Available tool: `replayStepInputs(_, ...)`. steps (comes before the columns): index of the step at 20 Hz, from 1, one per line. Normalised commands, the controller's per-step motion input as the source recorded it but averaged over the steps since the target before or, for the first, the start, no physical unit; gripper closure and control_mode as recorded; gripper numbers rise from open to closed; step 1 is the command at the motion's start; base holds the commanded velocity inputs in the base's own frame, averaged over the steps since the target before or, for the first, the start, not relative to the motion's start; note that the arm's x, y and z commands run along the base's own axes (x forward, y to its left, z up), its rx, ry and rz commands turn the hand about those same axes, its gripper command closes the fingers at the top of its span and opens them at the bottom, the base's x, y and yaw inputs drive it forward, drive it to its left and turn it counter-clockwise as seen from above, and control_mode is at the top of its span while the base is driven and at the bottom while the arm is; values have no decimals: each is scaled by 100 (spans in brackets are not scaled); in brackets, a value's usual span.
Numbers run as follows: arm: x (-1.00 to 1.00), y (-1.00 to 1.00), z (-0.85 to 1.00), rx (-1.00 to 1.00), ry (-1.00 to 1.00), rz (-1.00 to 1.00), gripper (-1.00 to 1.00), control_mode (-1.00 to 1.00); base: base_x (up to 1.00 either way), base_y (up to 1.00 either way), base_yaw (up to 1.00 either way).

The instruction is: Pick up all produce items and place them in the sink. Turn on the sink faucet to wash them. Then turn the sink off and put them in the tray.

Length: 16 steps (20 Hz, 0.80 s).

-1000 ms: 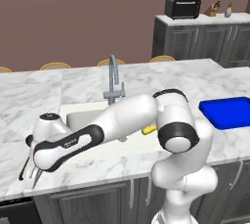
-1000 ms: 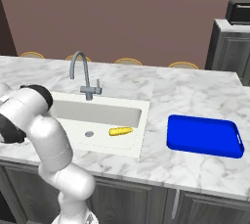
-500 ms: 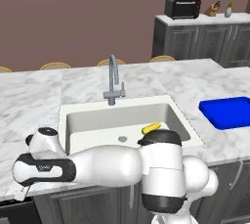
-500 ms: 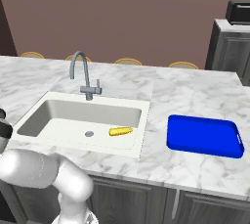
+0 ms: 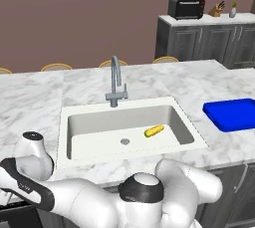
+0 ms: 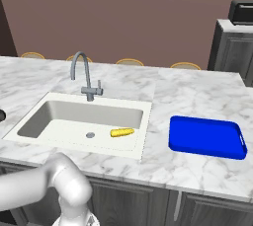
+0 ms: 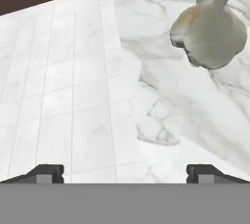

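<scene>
One bumpy yellow corn cob [image 5: 154, 131] lies in your off-white sink [image 5: 79, 122] beside the round drain. Your gripper [image 7: 125, 171] stands wide over veined marble counter [image 7: 161, 96], a beige rounded item [image 7: 210, 34] ahead.

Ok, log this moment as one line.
corn cob: in sink | beige item: on counter | gripper: open, empty | tray: empty

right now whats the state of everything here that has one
corn cob: lying in the sink, near the drain
sink: no water visible
faucet: no stream from the spout
blue tray: nothing on it
beige roundish item: on the marble counter, ungrasped
gripper: open, holding nothing
</scene>
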Motion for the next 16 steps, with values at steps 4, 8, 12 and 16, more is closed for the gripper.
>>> replayStepInputs(4, 33, 43, 0, 0, 0, 0, -100, -100, 0, 0, 0)
replayStepInputs(8, 21, 32, 0, 0, 0, 0, -100, -100, 0, 0, 0)
replayStepInputs(12, 20, 27, 0, 0, 0, 0, -100, -100, 0, 0, 0)
replayStepInputs(16, 17, 19, 0, 0, 0, 0, -100, -100, 0, 0, 0)
